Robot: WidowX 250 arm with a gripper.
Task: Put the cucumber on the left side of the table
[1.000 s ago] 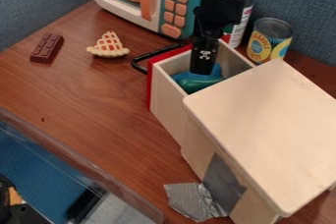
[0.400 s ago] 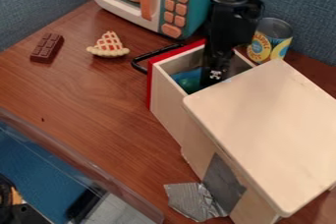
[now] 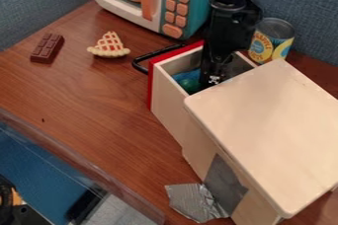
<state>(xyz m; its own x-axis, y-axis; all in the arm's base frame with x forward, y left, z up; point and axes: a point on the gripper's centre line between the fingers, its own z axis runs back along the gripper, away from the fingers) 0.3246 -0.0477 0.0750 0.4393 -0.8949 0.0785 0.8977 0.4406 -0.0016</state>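
The fingers (image 3: 212,73), apart or together I cannot tell, are in the drawer (image 3: 168,101) near probably the cucumber (image 3: 190,86), its move to the left of the counter (image 3: 86,95) undone.

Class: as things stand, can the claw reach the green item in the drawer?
Probably yes: the open drawer admits the claw from above, beside the green item, though the wooden top may crowd it.
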